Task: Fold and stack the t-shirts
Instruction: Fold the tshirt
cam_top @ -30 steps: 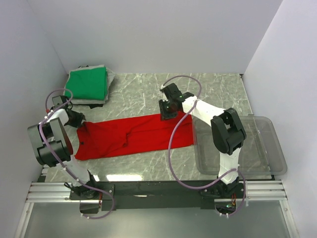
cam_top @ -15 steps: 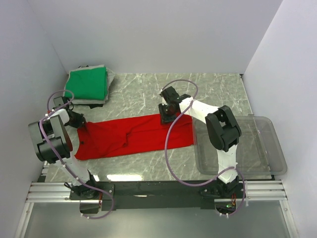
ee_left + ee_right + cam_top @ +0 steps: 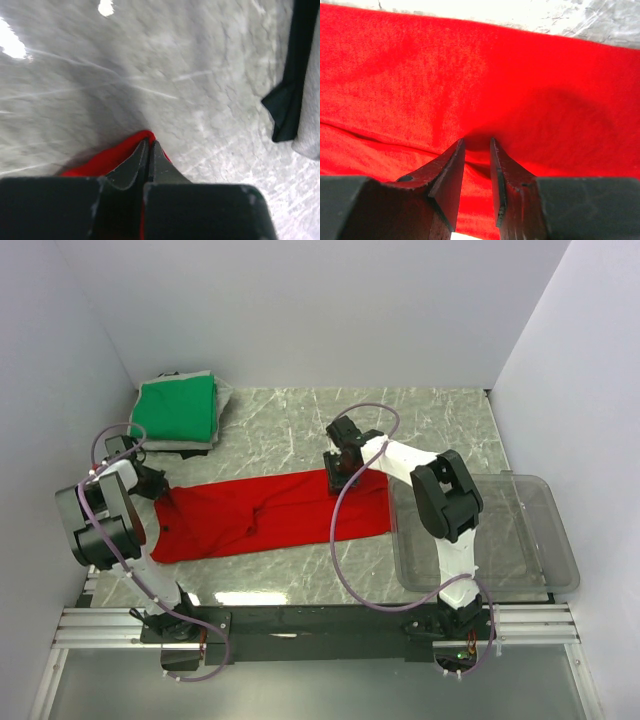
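Noted soft red shirt (image 3: 270,512) lying lengthwise left-to-right; left gripper (image 3: 150,144) clamped on its corner, right gripper (image 3: 476,143) part open at its creased cloth.

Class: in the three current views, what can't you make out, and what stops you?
Left wrist view: the left gripper hides most of the red shirt; the dark cloth is cut off at the right edge.
Right wrist view: shadow at the tips of the right gripper hides whether the shirt is pinched.
Top view: the green shirt covers the pile beneath; only grey and dark edges show.
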You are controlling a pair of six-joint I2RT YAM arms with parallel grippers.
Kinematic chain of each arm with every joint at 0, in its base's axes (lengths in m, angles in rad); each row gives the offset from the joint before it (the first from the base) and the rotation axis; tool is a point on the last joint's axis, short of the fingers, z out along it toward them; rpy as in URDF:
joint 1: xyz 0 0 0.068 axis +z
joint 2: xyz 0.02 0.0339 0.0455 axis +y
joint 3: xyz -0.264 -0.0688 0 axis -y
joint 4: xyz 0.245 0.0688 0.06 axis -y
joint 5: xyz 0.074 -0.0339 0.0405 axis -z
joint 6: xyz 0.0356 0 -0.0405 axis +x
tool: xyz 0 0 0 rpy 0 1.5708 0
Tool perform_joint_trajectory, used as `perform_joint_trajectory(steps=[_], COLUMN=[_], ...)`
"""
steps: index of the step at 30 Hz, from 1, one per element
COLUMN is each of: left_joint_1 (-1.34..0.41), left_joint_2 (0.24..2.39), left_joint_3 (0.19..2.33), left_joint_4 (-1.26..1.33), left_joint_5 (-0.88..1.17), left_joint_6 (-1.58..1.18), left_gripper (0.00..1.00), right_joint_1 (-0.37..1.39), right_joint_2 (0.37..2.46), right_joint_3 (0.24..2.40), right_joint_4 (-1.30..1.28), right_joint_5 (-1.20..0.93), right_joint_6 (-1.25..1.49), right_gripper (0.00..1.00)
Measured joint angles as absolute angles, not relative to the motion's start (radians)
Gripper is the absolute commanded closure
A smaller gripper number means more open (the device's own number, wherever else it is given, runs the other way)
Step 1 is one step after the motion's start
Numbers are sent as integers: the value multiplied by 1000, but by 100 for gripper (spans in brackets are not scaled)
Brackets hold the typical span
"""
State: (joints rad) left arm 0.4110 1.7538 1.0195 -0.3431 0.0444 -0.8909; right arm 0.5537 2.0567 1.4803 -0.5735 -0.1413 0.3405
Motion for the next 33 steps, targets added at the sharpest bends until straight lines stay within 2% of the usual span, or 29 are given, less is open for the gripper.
perform_joint_trajectory(steps=[12, 14, 15, 16, 18, 19, 22, 28, 33], left_joint_1=[447, 447, 447, 447, 448, 449, 453, 455, 450], left_joint_2=[1742, 1740, 1738, 1737, 1734, 1730, 1707, 1582, 1440], left_joint_3=[1018, 1018, 1018, 1018, 1018, 1019, 1032, 1097, 1099], left_joint_4=[-371, -378, -382, -385, -391, -398, -420, -469, -495], left_joint_5=[19, 14, 11, 9, 6, 2, 1, -5, -6], left_joint_6=[-876, -876, -876, -874, -867, -862, -849, -839, -832], left_gripper=[99, 96, 93, 85, 76, 68, 52, 35, 29], right_joint_1=[552, 552, 552, 552, 552, 552, 552, 551, 551], right_joint_2=[2076, 2078, 2078, 2079, 2079, 2079, 2080, 2098, 2098], right_joint_3=[1512, 1515, 1517, 1519, 1520, 1521, 1528, 1592, 1628], right_joint_4=[-607, -611, -613, -615, -617, -617, -625, -645, -651], right_joint_5=[-138, -138, -138, -138, -139, -139, -152, -190, -201], right_joint_6=[352, 352, 352, 351, 351, 350, 340, 307, 291], right_gripper=[66, 66, 66, 66, 66, 66, 65, 65, 65])
